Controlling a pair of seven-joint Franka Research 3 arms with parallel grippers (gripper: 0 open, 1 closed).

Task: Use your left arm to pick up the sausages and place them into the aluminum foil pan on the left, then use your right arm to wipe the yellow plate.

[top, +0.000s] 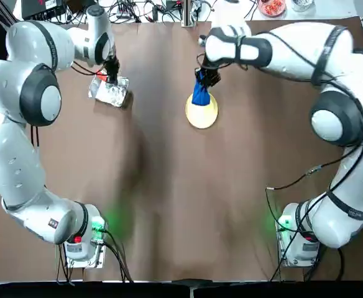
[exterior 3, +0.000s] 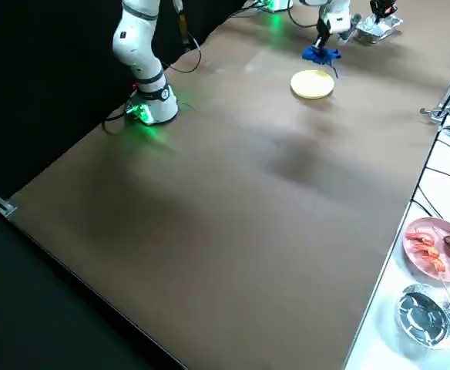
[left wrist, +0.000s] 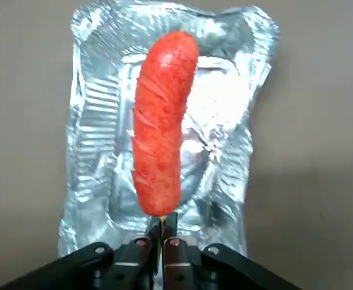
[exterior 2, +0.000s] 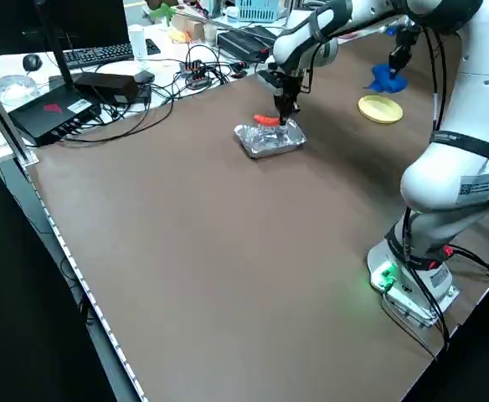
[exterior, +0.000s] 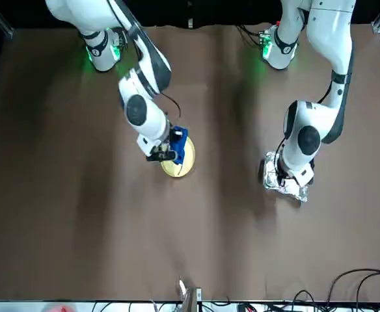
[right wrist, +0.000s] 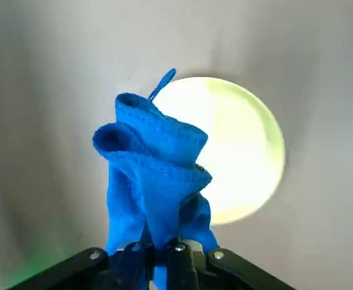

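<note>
My left gripper [left wrist: 162, 232] is shut on one end of the red-orange sausage [left wrist: 161, 121], holding it just over the crinkled aluminum foil pan [left wrist: 228, 130]. From above, that gripper [top: 112, 78] hangs over the pan [top: 111, 94] at the far left of the table. The left side view shows the sausage [exterior 2: 266, 120] at the pan's [exterior 2: 268, 142] far rim. My right gripper [right wrist: 162, 251] is shut on a bunched blue cloth [right wrist: 155, 175] above the yellow plate [right wrist: 243, 157]. Cloth [top: 200, 94] and plate [top: 202, 115] lie near the table's far middle.
Cables, a black box [exterior 2: 56, 117] and a keyboard lie beyond the table's far edge. A pink plate of food [exterior 3: 439, 247] and a glass bowl [exterior 3: 424, 312] sit on a white side surface. The arm bases glow green at the near corners [top: 97, 225].
</note>
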